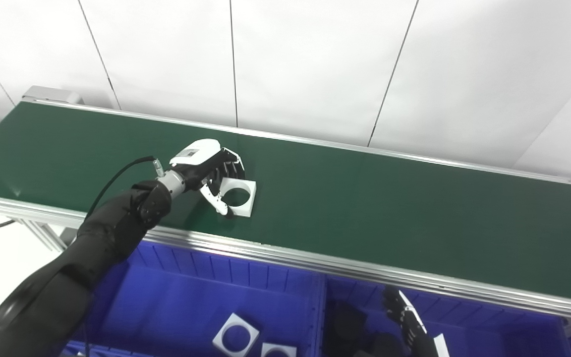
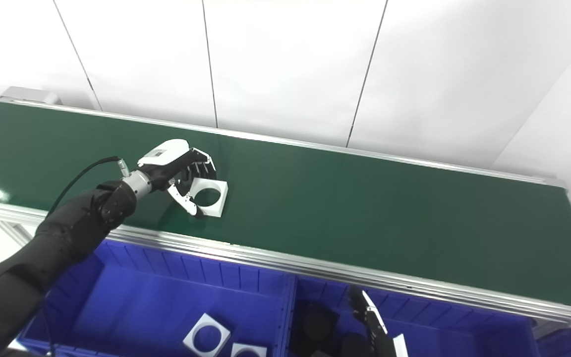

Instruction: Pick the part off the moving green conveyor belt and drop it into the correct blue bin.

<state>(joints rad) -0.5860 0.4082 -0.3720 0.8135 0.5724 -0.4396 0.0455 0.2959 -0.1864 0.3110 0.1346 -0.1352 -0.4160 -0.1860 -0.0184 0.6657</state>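
A white square part with a round hole (image 1: 247, 197) lies on the green conveyor belt (image 1: 365, 198), near its front rail. My left hand (image 1: 213, 171) reaches over the belt from the left. Its fingers (image 1: 231, 166) press the part's far-left edge and its thumb (image 1: 218, 201) hooks the near-left corner, so the hand is shut on the part. The part still looks flat on the belt. My right hand (image 1: 404, 317) hangs low over the right blue bin (image 1: 488, 317), fingers apart and holding nothing.
Below the belt's aluminium front rail (image 1: 315, 260) stand two blue bins. The left bin (image 1: 181, 297) holds two white square ring parts (image 1: 236, 338). The right bin holds dark parts (image 1: 347, 317). A white panelled wall runs behind the belt.
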